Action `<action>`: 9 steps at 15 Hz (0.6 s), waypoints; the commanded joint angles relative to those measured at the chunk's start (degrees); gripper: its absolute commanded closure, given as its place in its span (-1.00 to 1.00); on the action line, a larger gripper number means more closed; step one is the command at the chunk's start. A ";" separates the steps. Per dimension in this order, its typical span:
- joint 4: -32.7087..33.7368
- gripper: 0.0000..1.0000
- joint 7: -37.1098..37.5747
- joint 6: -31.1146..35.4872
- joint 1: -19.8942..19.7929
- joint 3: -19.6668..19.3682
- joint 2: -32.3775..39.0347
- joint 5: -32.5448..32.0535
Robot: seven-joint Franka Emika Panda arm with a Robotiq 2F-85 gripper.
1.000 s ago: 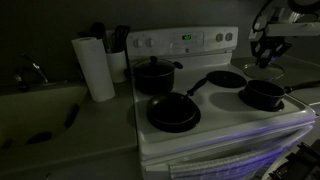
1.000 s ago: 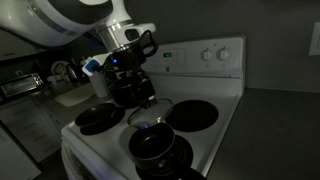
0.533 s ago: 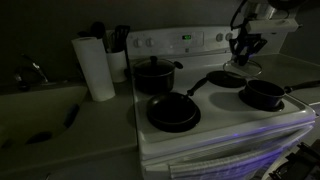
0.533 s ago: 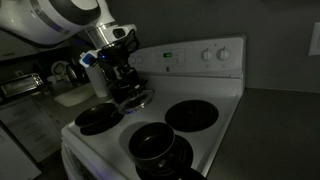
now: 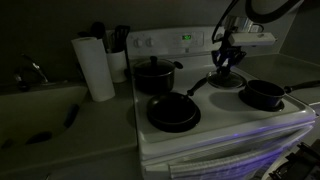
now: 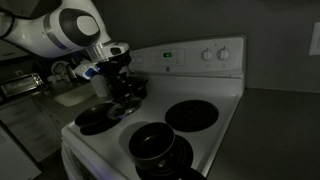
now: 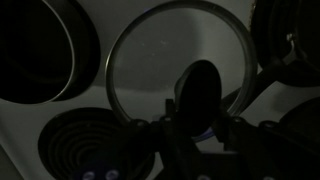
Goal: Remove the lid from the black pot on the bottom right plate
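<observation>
My gripper (image 7: 200, 128) is shut on the dark knob of the glass lid (image 7: 180, 60), whose pale metal rim fills the upper wrist view. In both exterior views the gripper (image 5: 228, 62) (image 6: 126, 90) holds the lid (image 6: 130, 100) in the air over the middle of the stove top, away from the black pot. The small black pot (image 5: 263, 95) stands uncovered on the bottom right plate, its long handle pointing right; it also shows in an exterior view (image 6: 155, 150). The plate itself is partly hidden under the pot.
A tall black pot (image 5: 155, 75) stands at the back left, a wide frying pan (image 5: 173, 112) (image 7: 40, 50) at the front left. A bare burner (image 6: 205, 115) lies behind the small pot. A paper towel roll (image 5: 97, 68) stands on the counter beside the stove.
The gripper has carried the lid away from above the small black pot, towards the middle and left side of the stove, and somewhat lower.
</observation>
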 commanded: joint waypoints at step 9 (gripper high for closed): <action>-9.29 0.75 0.72 9.20 2.76 0.38 1.32 9.31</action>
